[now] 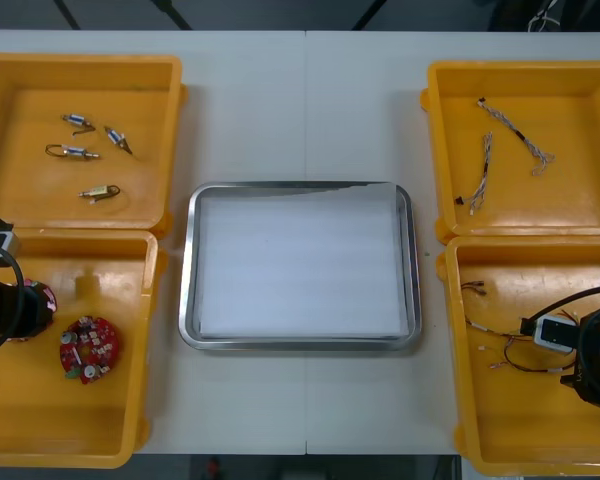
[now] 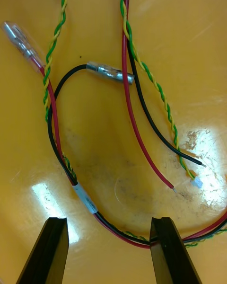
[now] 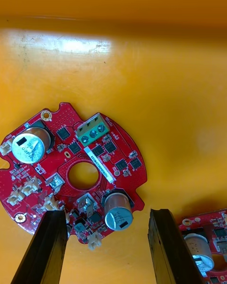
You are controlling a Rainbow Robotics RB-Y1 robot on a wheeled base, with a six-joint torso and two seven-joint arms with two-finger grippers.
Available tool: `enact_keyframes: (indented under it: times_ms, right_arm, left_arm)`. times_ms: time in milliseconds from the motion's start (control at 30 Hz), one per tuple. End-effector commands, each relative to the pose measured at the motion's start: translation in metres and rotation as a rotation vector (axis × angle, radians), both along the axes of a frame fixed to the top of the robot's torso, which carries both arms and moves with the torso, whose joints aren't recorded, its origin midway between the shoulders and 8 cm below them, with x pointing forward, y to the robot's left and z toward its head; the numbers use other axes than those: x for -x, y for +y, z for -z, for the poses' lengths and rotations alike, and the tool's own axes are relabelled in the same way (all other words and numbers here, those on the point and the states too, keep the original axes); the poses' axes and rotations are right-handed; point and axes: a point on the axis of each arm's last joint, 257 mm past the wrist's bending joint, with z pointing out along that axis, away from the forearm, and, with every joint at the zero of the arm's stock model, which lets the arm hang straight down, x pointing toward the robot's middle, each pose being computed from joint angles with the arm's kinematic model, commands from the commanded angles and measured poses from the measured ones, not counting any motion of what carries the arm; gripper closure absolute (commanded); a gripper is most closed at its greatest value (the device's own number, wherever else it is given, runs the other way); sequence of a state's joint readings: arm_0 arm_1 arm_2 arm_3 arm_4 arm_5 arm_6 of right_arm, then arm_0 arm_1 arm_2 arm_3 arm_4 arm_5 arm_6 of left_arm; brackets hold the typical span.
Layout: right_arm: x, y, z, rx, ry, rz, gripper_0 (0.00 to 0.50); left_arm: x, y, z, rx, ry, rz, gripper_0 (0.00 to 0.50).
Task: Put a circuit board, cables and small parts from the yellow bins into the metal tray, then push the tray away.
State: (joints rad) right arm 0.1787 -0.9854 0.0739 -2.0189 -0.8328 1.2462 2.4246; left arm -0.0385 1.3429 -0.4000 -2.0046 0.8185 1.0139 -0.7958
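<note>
Left gripper [image 3: 106,215] hangs over a board [image 3: 75,170] in the near left bin [image 1: 80,237], fingers released. The tray [image 1: 186,290], mid-worktop, holds no parts. Right gripper [image 2: 109,222], fingers released, straddles the cables [image 2: 85,199] in the near right bin [image 1: 455,350]. The picking step is not yet done. Next: lower and close.

metal tray [image 1: 184,300] lies flat, white inside. left of it, four small metal parts [image 1: 75,152] in the far yellow bin [image 1: 20,190], round red circuit board [image 1: 88,349] face up in the near one. right of it, two twisted cables [image 1: 485,170] far, tangled red, black and green-yellow cables [image 2: 126,52] near
</note>
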Motion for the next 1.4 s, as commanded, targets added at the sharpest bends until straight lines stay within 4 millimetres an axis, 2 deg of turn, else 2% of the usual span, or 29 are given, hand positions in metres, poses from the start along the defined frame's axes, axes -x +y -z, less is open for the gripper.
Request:
enact_keyframes:
  times_ms: [33, 267, 467, 867, 900, 933, 1000, 1033, 1067, 1100, 1400]
  right_arm:
    - [0.014, 0.004, 0.016, -0.009, 0.029, 0.014, 0.0]
    - [0.017, 0.012, 0.02, -0.026, 0.035, 0.01, 0.0]
    - [0.02, 0.018, 0.024, -0.038, 0.045, 0.012, 0.0]
    - [0.022, 0.013, 0.034, -0.038, 0.057, 0.027, 0.0]
    - [0.023, 0.013, 0.035, -0.038, 0.059, 0.027, 0.079]
    - [0.022, 0.013, 0.035, -0.04, 0.059, 0.026, 0.205]
    - [0.024, 0.014, 0.036, -0.043, 0.064, 0.026, 0.339]
    - [0.023, 0.014, 0.036, -0.043, 0.063, 0.026, 0.446]
    - [0.023, 0.014, 0.036, -0.043, 0.063, 0.026, 0.48]
    - [0.023, 0.015, 0.036, -0.044, 0.063, 0.026, 0.5]
    - [0.012, 0.017, 0.027, -0.045, 0.041, 0.017, 0.5]
  left_arm:
    - [-0.012, -0.005, -0.002, 0.012, -0.042, -0.028, 0.0]
    - [-0.014, -0.004, 0.008, 0.02, -0.047, -0.032, 0.0]
    - [-0.014, -0.004, 0.008, 0.025, -0.048, -0.035, 0.0]
    - [-0.017, -0.002, 0.003, -0.007, -0.066, -0.01, 0.0]
    - [-0.018, -0.002, 0.001, -0.015, -0.07, -0.003, 0.0]
    - [-0.019, -0.001, -0.001, -0.021, -0.074, 0.0, 0.0]
    - [-0.018, -0.001, -0.002, -0.021, -0.072, -0.001, 0.0]
    - [-0.018, 0.0, -0.002, -0.022, -0.072, -0.005, 0.0]
    - [-0.018, -0.001, -0.003, -0.019, -0.074, -0.007, 0.0]
    - [-0.018, 0.0, -0.003, -0.022, -0.072, -0.012, 0.0]
    - [-0.014, 0.006, -0.027, -0.065, -0.051, -0.055, 0.0]
